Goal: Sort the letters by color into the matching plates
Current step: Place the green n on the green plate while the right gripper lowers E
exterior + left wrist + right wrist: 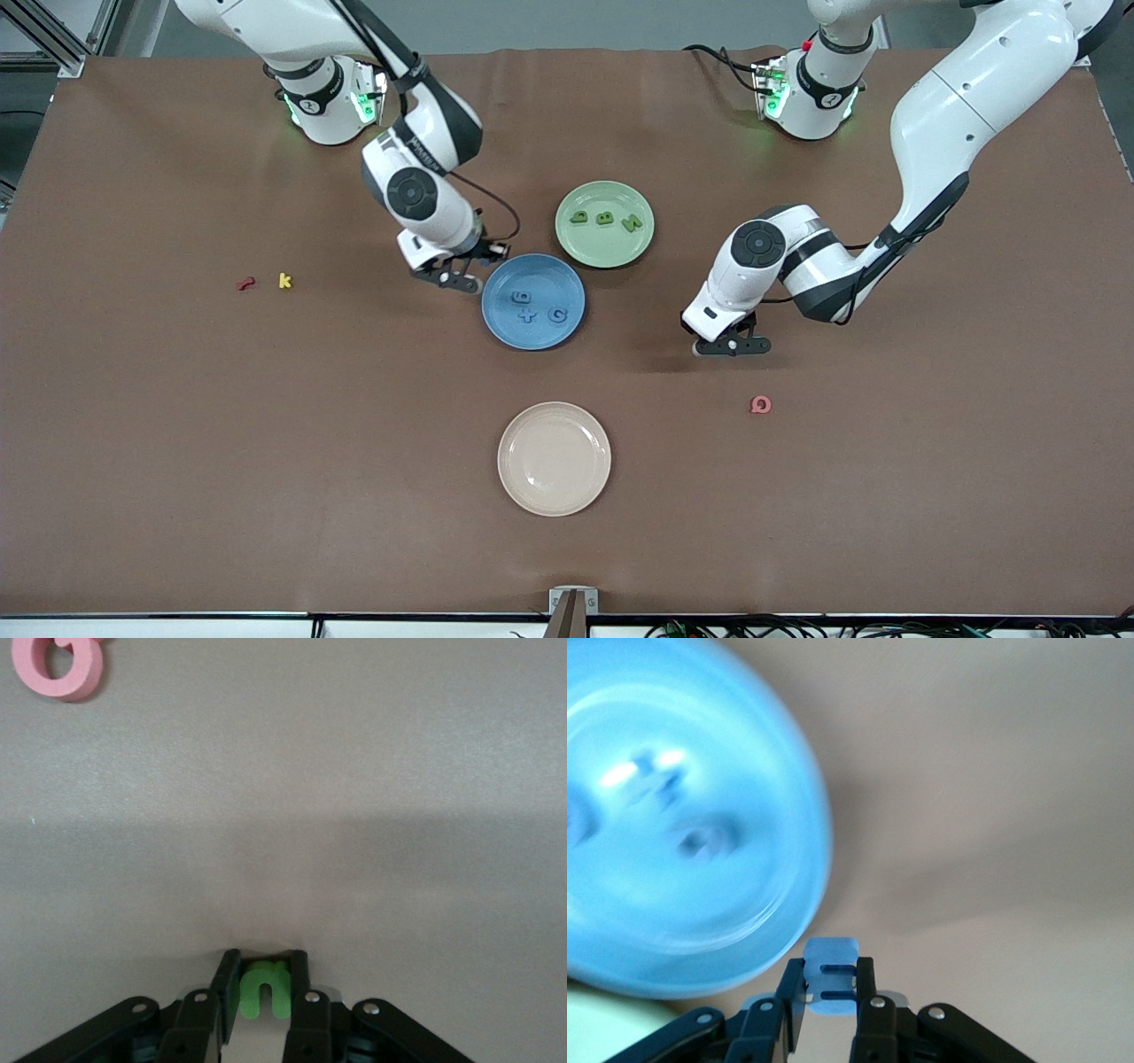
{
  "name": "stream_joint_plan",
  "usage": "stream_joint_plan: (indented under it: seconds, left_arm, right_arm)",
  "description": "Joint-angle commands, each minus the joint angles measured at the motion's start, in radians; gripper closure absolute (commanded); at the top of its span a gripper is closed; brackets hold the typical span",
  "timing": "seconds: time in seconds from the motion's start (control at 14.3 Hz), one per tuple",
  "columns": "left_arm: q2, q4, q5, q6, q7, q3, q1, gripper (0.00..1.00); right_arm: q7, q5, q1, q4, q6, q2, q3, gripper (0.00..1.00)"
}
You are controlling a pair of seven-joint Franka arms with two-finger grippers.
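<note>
- The left gripper (732, 346) is low over bare table, toward the left arm's end; its fingers (227, 985) pinch a green u-shaped letter (265, 990) between them.
- The right gripper (458, 281) hangs just beside the blue plate (509, 330), at about ten o'clock from its centre, fingers pressed onto a pale blue letter (832, 979). It looks like an E-shape, though the blurred wrist view leaves that unsure.
- In the blue plate lie three blue letters: a 6 (522, 297), a + (527, 315) and a G (557, 315).
- The pale green plate (605, 255) touches or nearly touches the blue plate at about one o'clock from it; it holds three green letters, a b (579, 216), a B (605, 218) and an N (632, 223).
- A cream plate (518, 478) sits near six o'clock of the blue one, nearer the front camera.
- A pink letter (760, 405) lies at about five o'clock of the left gripper.
- A red letter (246, 283) and a yellow k (284, 281) lie side by side toward the right arm's end of the table.
</note>
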Motion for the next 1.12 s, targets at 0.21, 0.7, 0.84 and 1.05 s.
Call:
stream_joint_plan:
  seconds: [0.21,0.7,0.84,1.05]
  left_arm:
    - [-0.027,-0.013,-0.031,-0.06,-0.062,-0.092,0.005,0.79]
    - [-0.022,-0.013,-0.101,-0.231,-0.303,-0.284,-0.063,0.79]
    - [-0.013,0.014,-0.113,-0.231,-0.383,-0.279,-0.145,0.79]
    - [0.002,0.02,-0.115,-0.229,-0.437,-0.215,-0.264,0.79]
  right_arm:
    - [0.118,0.139,0.159,0.074,0.022,0.039,0.032,1.0]
    - [0.306,0.129,0.332,0.206,0.154,0.19,-0.006,1.0]
    - [0.307,0.13,0.387,0.244,0.154,0.217,-0.072,1.0]
    - [0.286,0.126,0.375,0.295,0.098,0.233,-0.1,1.0]
